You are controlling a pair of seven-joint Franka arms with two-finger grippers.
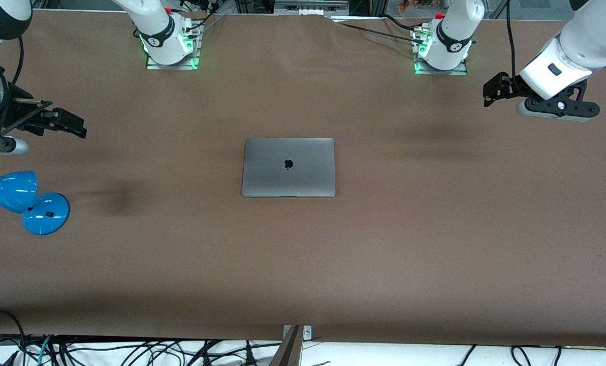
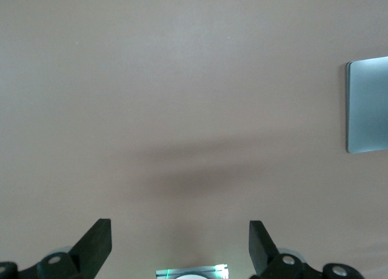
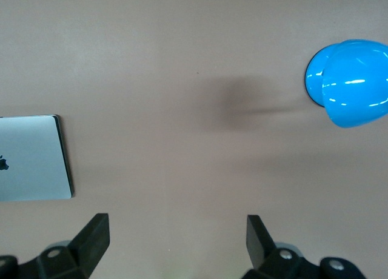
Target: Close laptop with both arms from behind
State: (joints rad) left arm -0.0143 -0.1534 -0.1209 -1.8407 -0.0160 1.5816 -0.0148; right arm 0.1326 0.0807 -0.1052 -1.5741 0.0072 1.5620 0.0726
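The space-grey laptop [image 1: 288, 166] lies shut and flat at the middle of the brown table, its lid with the dark apple logo facing up. Part of it also shows in the left wrist view [image 2: 367, 106] and in the right wrist view [image 3: 30, 159]. My left gripper [image 1: 495, 92] hangs open and empty over bare table toward the left arm's end, well away from the laptop; its jaws stand wide apart in the left wrist view [image 2: 180, 236]. My right gripper [image 1: 70, 123] hangs open and empty over the table toward the right arm's end [image 3: 177, 233].
A blue desk lamp [image 1: 24, 199] stands near the right arm's end of the table, nearer the front camera than the right gripper; it also shows in the right wrist view [image 3: 350, 82]. The arm bases [image 1: 170, 46] [image 1: 442, 48] stand along the table's robot edge. Cables hang below the front edge.
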